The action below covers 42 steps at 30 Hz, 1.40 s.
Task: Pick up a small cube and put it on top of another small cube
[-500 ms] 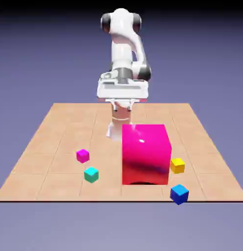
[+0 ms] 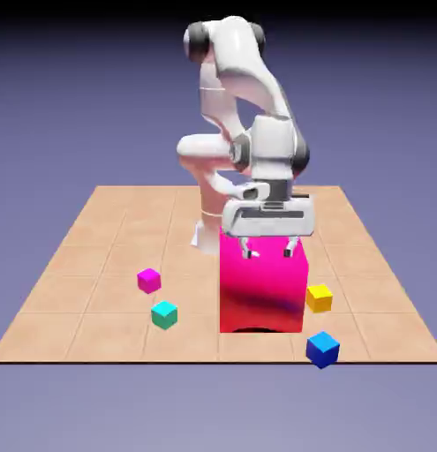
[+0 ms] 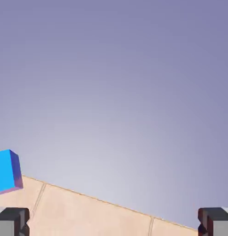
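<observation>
The small blue cube (image 2: 322, 350) sits at the table's (image 2: 186, 344) near edge, toward the corner at the exterior view's right, its lower corner overlapping that edge line. It stands upright and is turned askew to the edge, with one upright corner facing roughly toward the camera; its sides look equal, so it has no long axis. The small magenta cube (image 2: 149, 281) lies nearer the table's left edge in the exterior view, upright and likewise turned, also without a long axis. The gripper (image 2: 267, 252) has its fingers wide apart, with nothing between them, in front of the big pink block (image 2: 261, 296) in the exterior view. It hides part of the block's top; whether they touch cannot be told. In the hand view, the blue cube is cut off by the left border, and only the outer parts of the fingertips (image 3: 12, 222) show.
</observation>
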Available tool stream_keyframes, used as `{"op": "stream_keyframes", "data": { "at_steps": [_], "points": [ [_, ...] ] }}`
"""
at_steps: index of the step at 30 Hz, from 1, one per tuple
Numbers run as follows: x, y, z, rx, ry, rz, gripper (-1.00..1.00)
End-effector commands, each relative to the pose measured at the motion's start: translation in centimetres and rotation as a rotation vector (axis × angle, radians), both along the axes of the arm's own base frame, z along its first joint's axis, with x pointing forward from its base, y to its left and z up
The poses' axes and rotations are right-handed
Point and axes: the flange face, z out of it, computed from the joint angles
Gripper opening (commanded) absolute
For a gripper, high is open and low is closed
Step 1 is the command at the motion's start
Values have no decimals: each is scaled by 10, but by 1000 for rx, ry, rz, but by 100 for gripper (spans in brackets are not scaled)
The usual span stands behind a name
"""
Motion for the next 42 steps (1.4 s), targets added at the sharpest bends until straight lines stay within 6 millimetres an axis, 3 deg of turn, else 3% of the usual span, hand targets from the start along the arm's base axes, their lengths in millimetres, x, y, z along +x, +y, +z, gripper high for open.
{"op": "stream_keyframes", "data": {
  "at_steps": [1, 14, 21, 23, 26, 27, 28, 31, 34, 37, 40, 42],
  "points": [
    [6, 5, -8, -10, 30, 7, 0],
    [51, 101, -112, -100, 382, 135, 0],
    [64, 136, -162, -117, 544, 162, 0],
    [66, 139, -167, -118, 562, 163, 0],
    [52, 130, -235, -118, 562, 163, 0],
    [52, 130, -235, -118, 562, 163, -100],
    [52, 130, -235, -118, 562, 163, -100],
    [68, 135, -168, -120, 560, 168, -100],
    [80, 57, -178, -205, 548, 201, -100],
    [80, -31, -185, -292, 566, 213, -100],
    [66, -120, -186, -361, 603, 220, -100],
    [50, -158, -184, -380, 629, 183, -100]
  ]
}}
